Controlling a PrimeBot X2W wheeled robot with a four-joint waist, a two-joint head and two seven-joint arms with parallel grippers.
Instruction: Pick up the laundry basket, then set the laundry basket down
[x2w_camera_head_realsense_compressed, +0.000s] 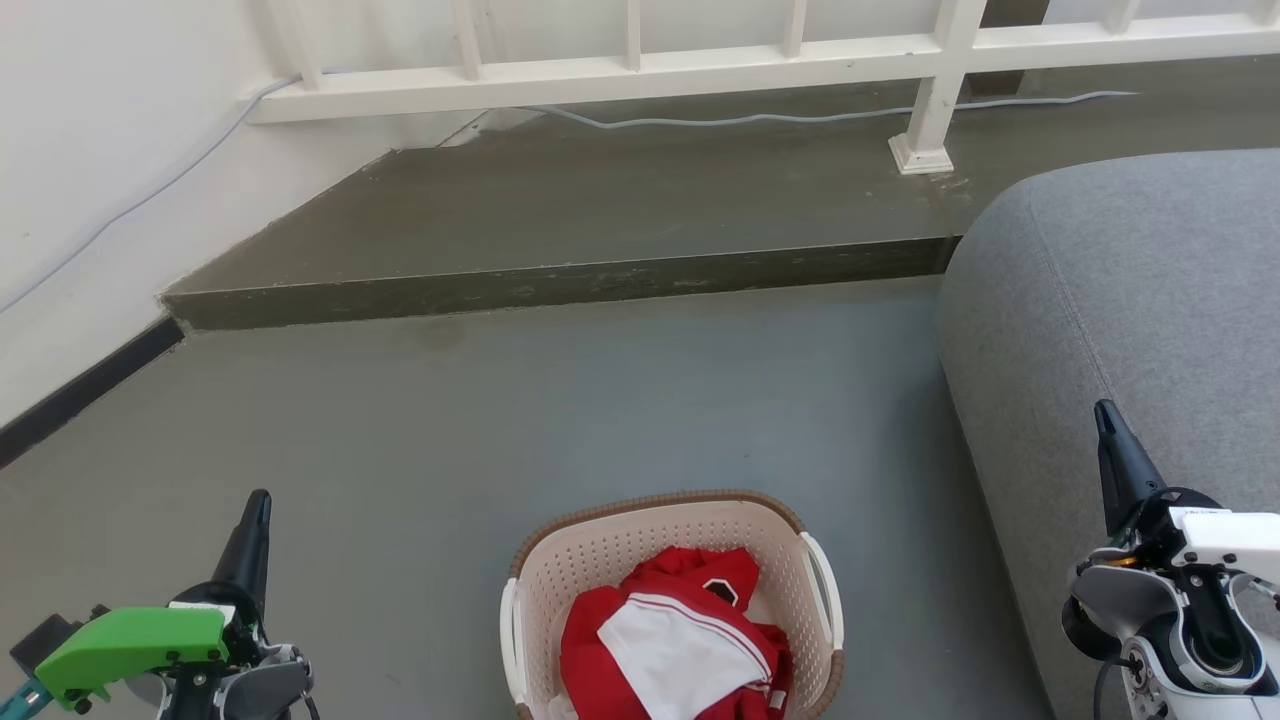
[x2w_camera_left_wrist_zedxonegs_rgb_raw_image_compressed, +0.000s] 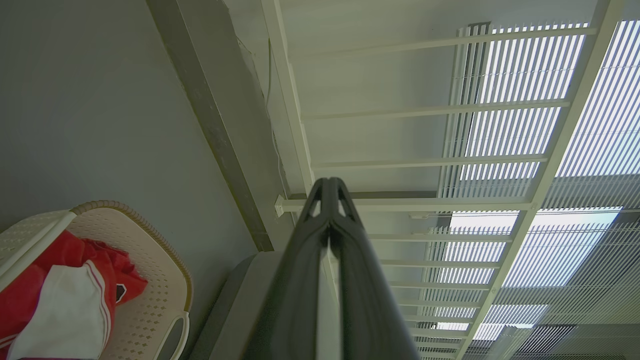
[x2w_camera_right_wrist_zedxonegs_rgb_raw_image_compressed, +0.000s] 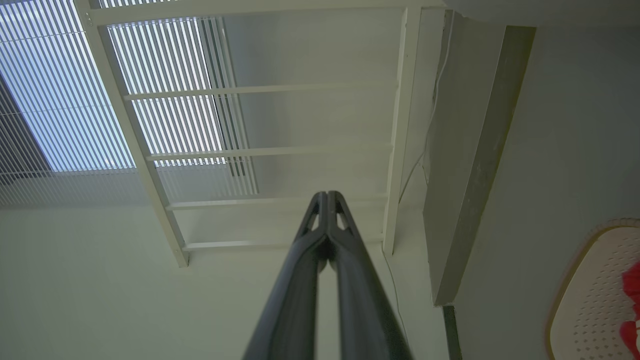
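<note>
At 6 o'clock in the head view, the laundry basket stands upright on the grey floor. Its long axis seems to run 6 to 12, though its near end is cropped, and its white handles are at 9 and 3. A red-and-white garment lies inside. The left gripper at 8 o'clock and the right gripper at 3 have their fingers pressed together, empty and well apart from the basket. A grey sofa flanks the right. Farther off are a raised step and a white railing. The wrist views add slatted blinds behind it.
</note>
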